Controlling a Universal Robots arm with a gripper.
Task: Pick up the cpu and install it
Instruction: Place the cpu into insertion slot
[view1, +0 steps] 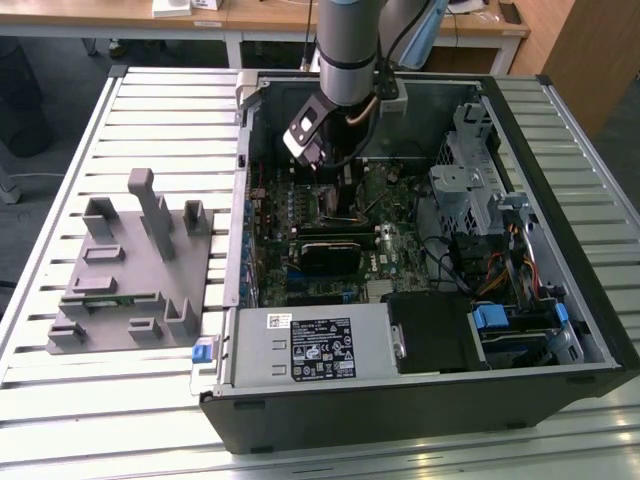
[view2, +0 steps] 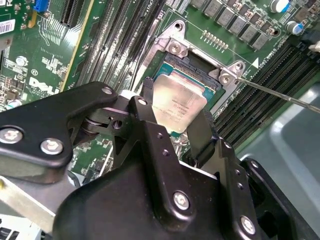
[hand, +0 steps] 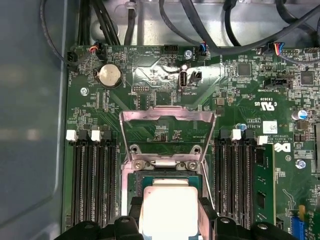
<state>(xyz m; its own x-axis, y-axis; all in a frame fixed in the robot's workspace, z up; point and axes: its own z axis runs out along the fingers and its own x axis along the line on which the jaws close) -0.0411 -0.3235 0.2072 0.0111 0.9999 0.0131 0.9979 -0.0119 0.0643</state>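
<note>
The cpu (view2: 181, 97), a flat square chip with a pale silver top, sits between my gripper's (view2: 175, 106) two black fingers (view2: 200, 131), which touch two opposite edges of it. It hangs right over the open socket (view2: 196, 64) on the green motherboard, low in the socket frame; I cannot tell whether it rests on it. In the first wrist view the cpu (hand: 170, 207) glares bright white under the gripper (hand: 170, 216), with the metal load plate (hand: 167, 122) swung up beyond it. In the exterior view the gripper (view1: 335, 190) reaches down inside the computer case (view1: 420, 400).
Memory slots flank the socket, and a green memory stick (hand: 262, 185) stands in one. A thin metal lever (view2: 280, 95) sticks out from the socket. A black block (view1: 335, 252) lies lower on the board. A grey fixture tray (view1: 130, 270) sits on the exterior view's left.
</note>
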